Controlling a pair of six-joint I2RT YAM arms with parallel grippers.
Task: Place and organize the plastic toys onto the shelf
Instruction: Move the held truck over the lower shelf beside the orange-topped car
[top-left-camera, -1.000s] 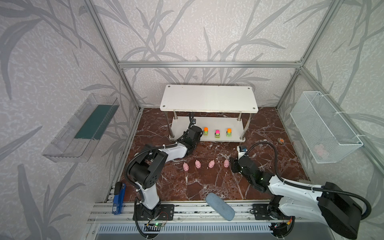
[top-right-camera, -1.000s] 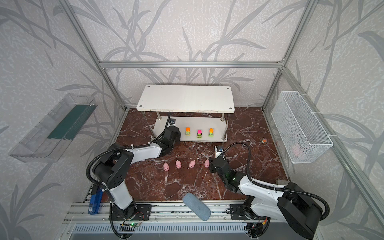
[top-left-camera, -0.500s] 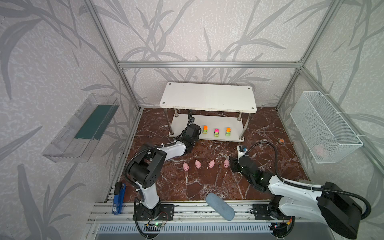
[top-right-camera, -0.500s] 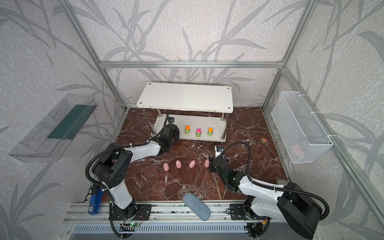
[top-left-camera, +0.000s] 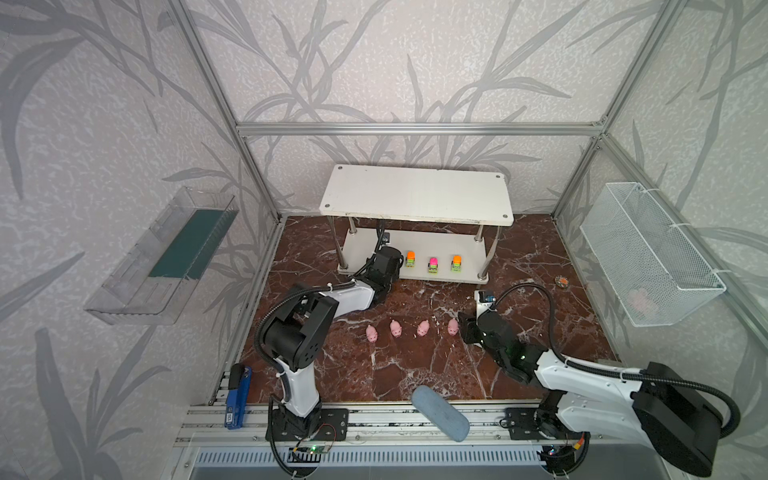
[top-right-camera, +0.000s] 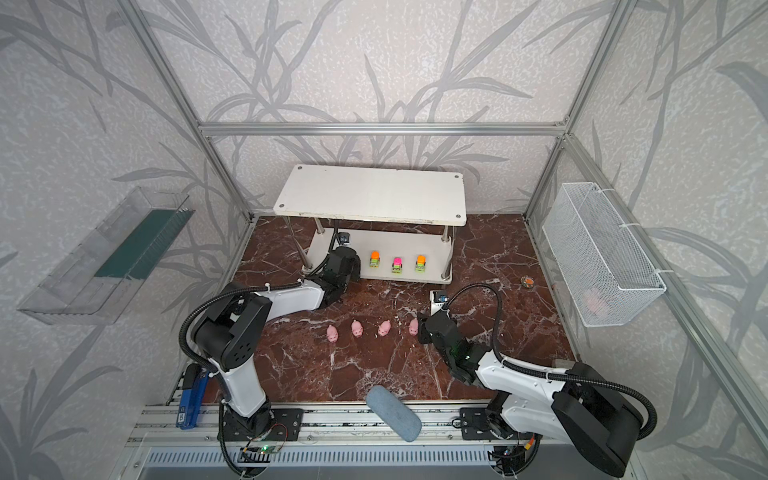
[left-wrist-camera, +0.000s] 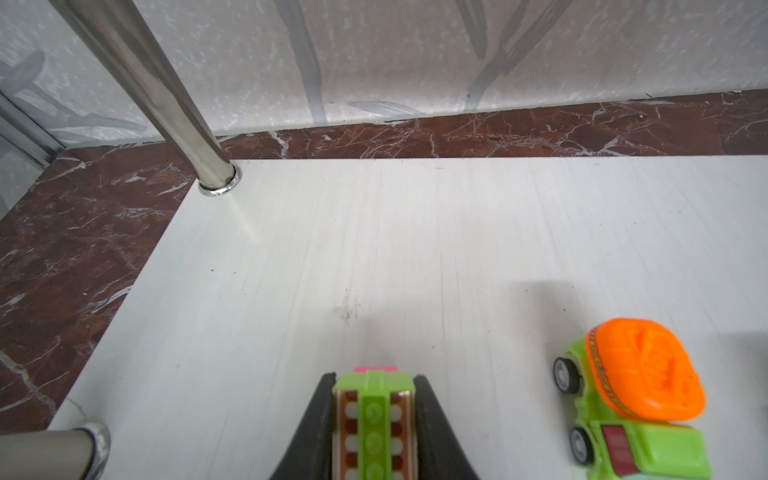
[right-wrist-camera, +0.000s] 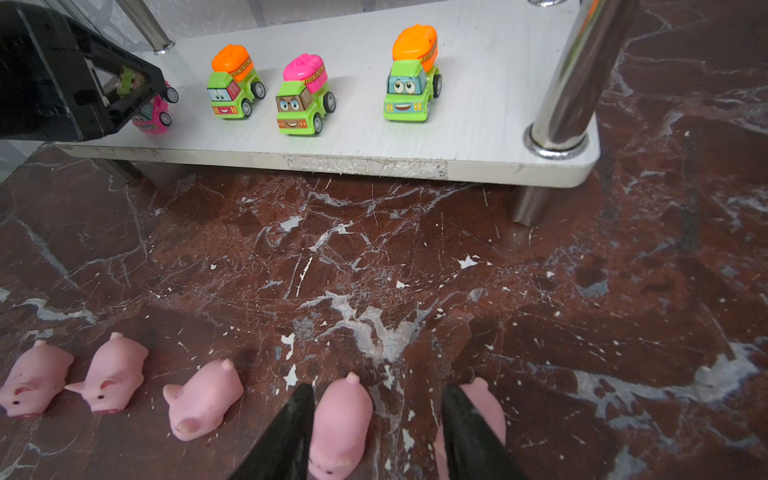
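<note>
The white shelf (top-left-camera: 415, 193) (top-right-camera: 370, 193) stands at the back. Three green trucks (top-left-camera: 433, 264) (top-right-camera: 397, 264) (right-wrist-camera: 303, 97) line its lower board. At that board's left end my left gripper (left-wrist-camera: 374, 380) (top-left-camera: 388, 262) is shut on a fourth green truck (left-wrist-camera: 374, 419) with pink parts (right-wrist-camera: 153, 110), low over the board beside an orange-topped truck (left-wrist-camera: 636, 395). Several pink pigs (top-left-camera: 396, 328) (top-right-camera: 357, 328) (right-wrist-camera: 112, 372) lie in a row on the floor. My right gripper (right-wrist-camera: 378, 390) (top-left-camera: 467, 328) is open around the pig (right-wrist-camera: 338, 419) at the row's right; another pig (right-wrist-camera: 488, 407) lies just outside one finger.
The shelf's chrome posts (left-wrist-camera: 166, 95) (right-wrist-camera: 569, 83) stand near both grippers. A blue-grey oval pad (top-left-camera: 440, 411) lies at the front edge. A wire basket (top-left-camera: 648, 253) hangs on the right wall, a clear tray (top-left-camera: 162, 253) on the left. A small orange thing (top-left-camera: 562, 281) lies at the right.
The shelf has shifted very slightly while my left gripper stays at the lower board's left end. The right arm has not moved.
</note>
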